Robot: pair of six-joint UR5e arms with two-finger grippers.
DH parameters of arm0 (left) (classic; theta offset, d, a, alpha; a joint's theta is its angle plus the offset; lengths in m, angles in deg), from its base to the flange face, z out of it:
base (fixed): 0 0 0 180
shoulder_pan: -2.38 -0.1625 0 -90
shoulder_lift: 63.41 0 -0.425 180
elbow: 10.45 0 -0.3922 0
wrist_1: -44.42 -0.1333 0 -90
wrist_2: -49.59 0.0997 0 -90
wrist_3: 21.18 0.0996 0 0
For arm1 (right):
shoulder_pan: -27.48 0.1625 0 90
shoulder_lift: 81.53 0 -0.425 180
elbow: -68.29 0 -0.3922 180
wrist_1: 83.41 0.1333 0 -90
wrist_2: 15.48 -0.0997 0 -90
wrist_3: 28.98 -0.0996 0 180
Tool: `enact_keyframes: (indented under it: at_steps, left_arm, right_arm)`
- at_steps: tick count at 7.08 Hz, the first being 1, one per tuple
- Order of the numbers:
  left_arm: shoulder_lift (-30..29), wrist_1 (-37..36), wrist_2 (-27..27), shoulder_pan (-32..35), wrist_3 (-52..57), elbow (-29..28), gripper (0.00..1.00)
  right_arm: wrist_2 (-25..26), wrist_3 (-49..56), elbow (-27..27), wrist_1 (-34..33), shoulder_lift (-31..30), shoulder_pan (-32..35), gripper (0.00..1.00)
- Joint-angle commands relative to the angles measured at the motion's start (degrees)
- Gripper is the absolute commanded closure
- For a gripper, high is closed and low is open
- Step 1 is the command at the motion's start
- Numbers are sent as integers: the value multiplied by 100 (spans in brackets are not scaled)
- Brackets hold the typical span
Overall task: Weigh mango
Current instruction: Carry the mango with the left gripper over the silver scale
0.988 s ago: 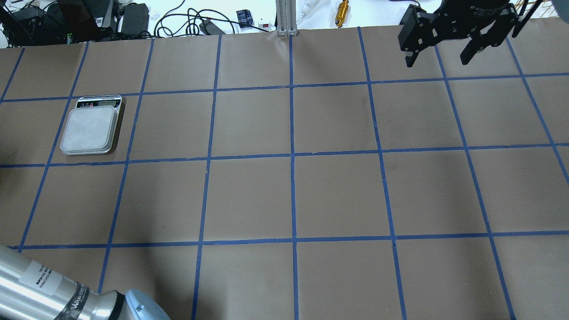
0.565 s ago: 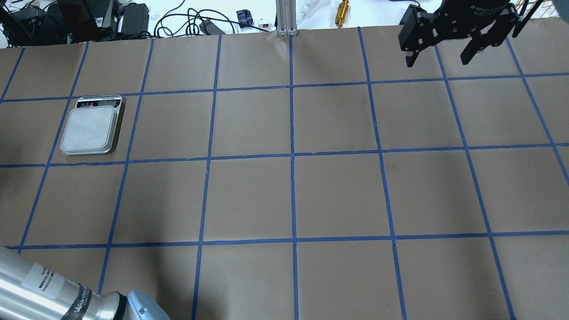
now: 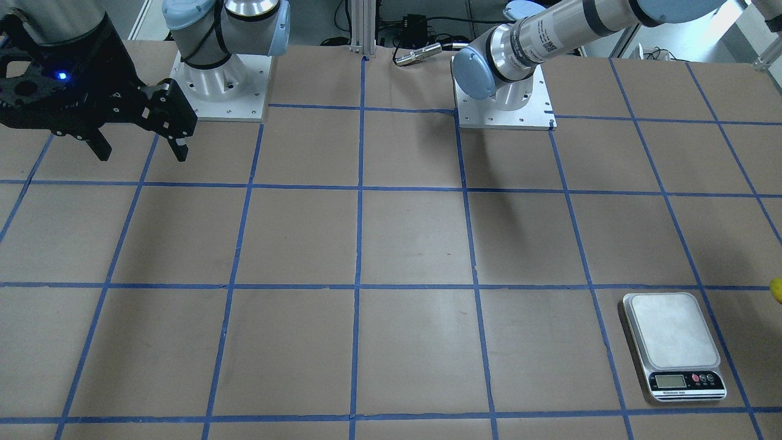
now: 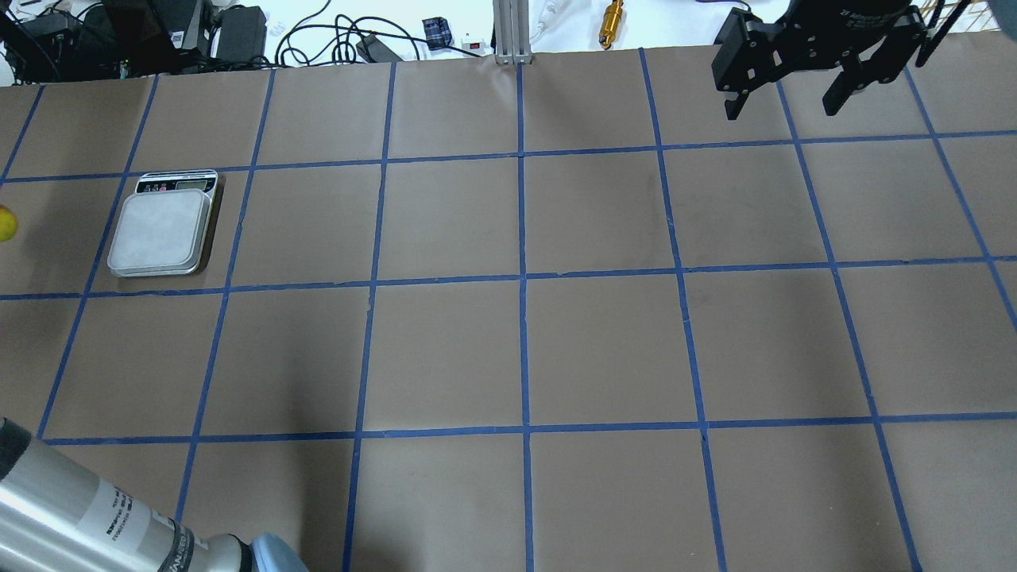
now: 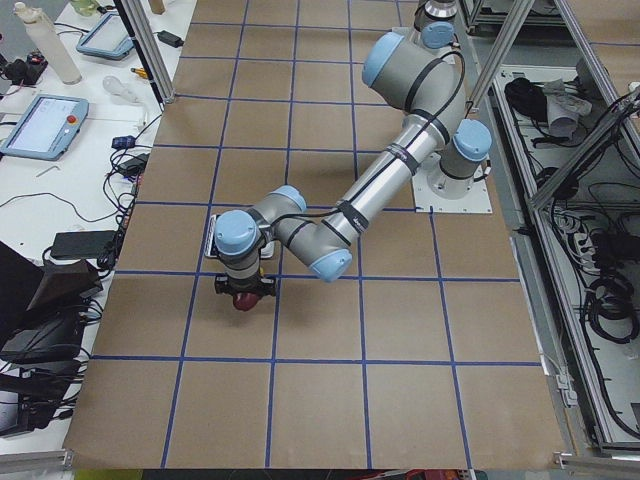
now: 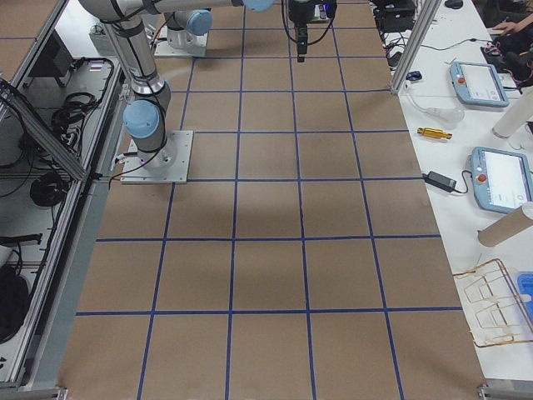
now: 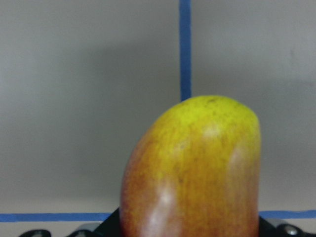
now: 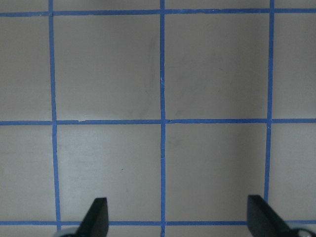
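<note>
Pinching the mango (image 4: pixel 5 223) near the scale (image 4: pixel 161 232) at the left edge, left gripper (image 5: pixel 243 293) hovers; right gripper (image 4: pixel 782 110) spread, upper right

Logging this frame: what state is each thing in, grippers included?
mango: held in the left gripper above the table, not on the scale.
left gripper: shut on the mango.
right gripper: open, empty.
scale: platform bare, display unreadable.
</note>
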Motion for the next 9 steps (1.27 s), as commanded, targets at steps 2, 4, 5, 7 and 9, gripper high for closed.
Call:
enact_keyframes:
  at_steps: [2, 4, 5, 7, 9]
  left_arm:
    - [186, -41, -108, 854, -1118, 488, 100]
    - [125, -207, -108, 1111, -1393, 638, 100]
    - [98, -287, -186, 1129, -1507, 734, 100]
    - [45, -637, -204, 1137, -1517, 1050, 98]
    - [37, -806, -213, 1137, -1517, 1139, 97]
  right_arm:
    - [-4, 0, 0, 0, 6, 3, 0]
    - [-4, 0, 0, 0, 6, 3, 0]
    - [-4, 0, 0, 0, 6, 3, 0]
    - [5, 0, 0, 0, -3, 3, 0]
    - [5, 0, 0, 0, 6, 3, 0]
